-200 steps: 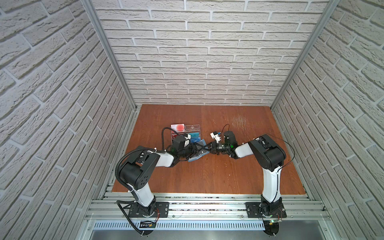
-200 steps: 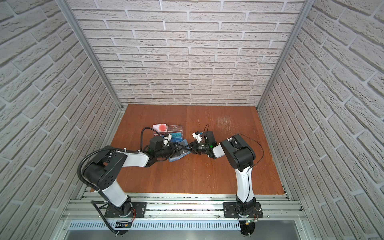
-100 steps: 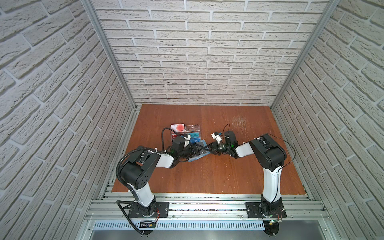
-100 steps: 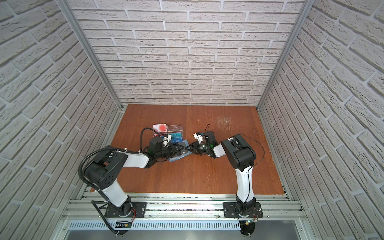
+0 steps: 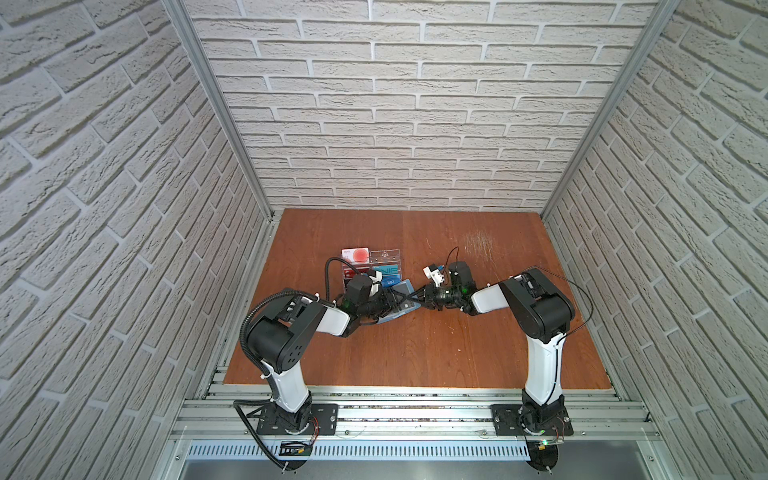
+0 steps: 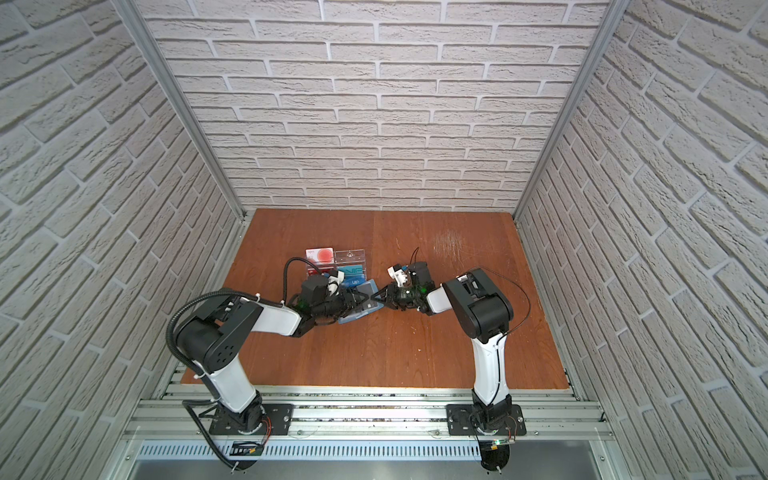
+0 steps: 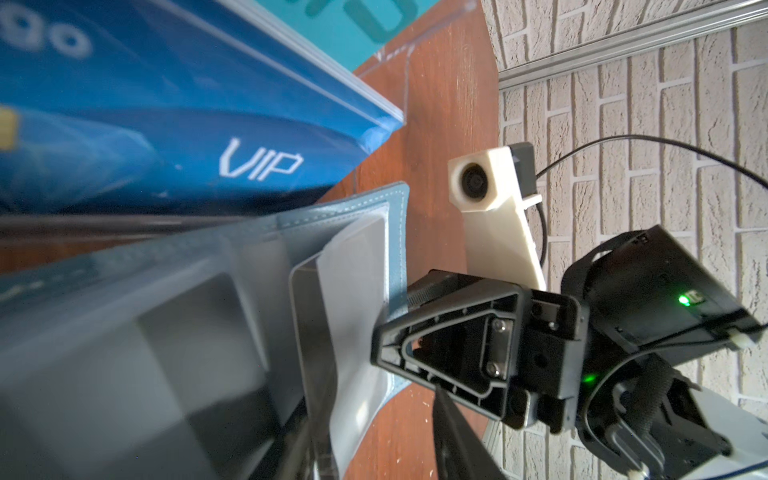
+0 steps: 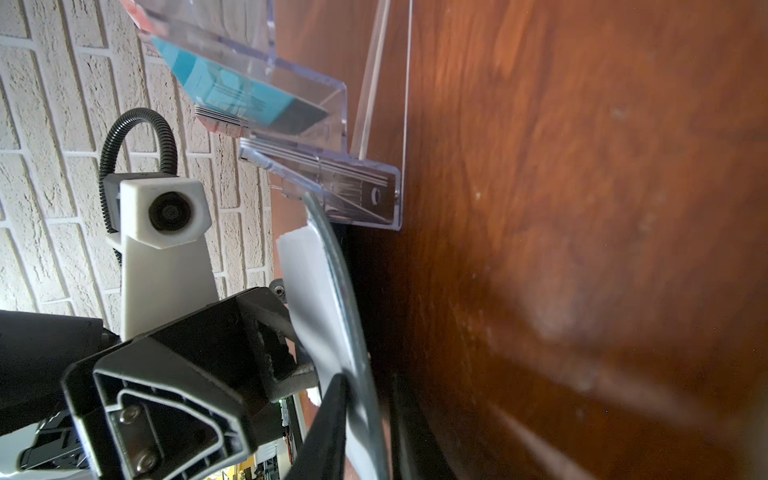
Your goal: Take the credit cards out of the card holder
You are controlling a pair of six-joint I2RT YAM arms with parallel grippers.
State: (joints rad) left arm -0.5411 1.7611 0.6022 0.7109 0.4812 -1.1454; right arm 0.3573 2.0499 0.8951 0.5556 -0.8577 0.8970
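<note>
The slate-blue card holder (image 5: 406, 287) lies opened on the wooden table, just in front of the clear rack. My left gripper (image 5: 400, 301) reaches over it from the left. Its jaws are open in the left wrist view (image 7: 374, 449) and straddle a pale inner sheet (image 7: 357, 299) of the holder (image 7: 332, 208). My right gripper (image 5: 419, 297) comes in from the right and is shut on the holder's edge (image 8: 332, 257), close to the left fingers. The credit cards are hidden. I cannot tell whether the pale sheet is a card or a pocket window.
A clear acrylic rack (image 5: 384, 254) stands right behind the holder. It holds a white card with a red circle (image 5: 355, 253), teal and blue cards (image 7: 257, 164) and a red one. The brick walls stand close on three sides.
Both arms stay about where they were at the holder. The left gripper's jaws have narrowed somewhat. The right grip is unchanged.
</note>
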